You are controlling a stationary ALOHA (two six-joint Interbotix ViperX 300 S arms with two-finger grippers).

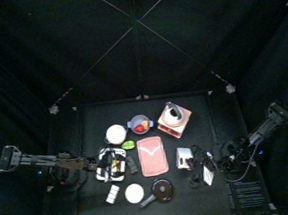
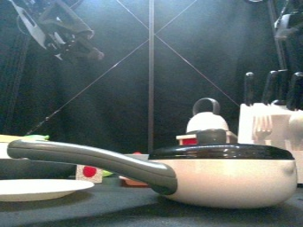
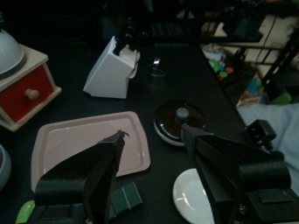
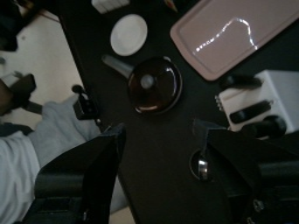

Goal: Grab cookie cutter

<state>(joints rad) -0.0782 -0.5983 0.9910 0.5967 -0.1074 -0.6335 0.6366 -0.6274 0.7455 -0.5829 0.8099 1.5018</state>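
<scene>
Cookie cutter (image 1: pixel 113 195): a small, round metal ring lying flat on the black surface (image 1: pixel 82 123) near its front-right part. No claw touches it. It sits beyond the pan from the round white disc (image 1: pixel 133 193), at the disc's 3 o'clock in the top view, and at about 4 o'clock from the pink slab (image 1: pixel 155 156).

The left claw (image 3: pixel 155 136) is released. Its two jaws stand well apart, and the wrist view shows the pink slab and bare surface between them, with nothing gripped. From above, this claw hangs at the slab's 9 o'clock, close to the slab's edge. In the front view the left arm (image 2: pixel 59 35) is raised high above the things.

The right claw (image 4: pixel 158 131) is also released, its jaws spread wide and empty. In the wrist view it looks down at the dark lidded pan (image 4: pixel 155 85). From above, the right arm (image 1: pixel 259 132) comes in at the slab's 3 o'clock, beyond the white knife block (image 1: pixel 185 157).

The pan lies at the slab's 6 o'clock, at 3 o'clock of the disc. A kettle (image 1: pixel 173 118) on a red and wooden base stands at the slab's 1 o'clock.
</scene>
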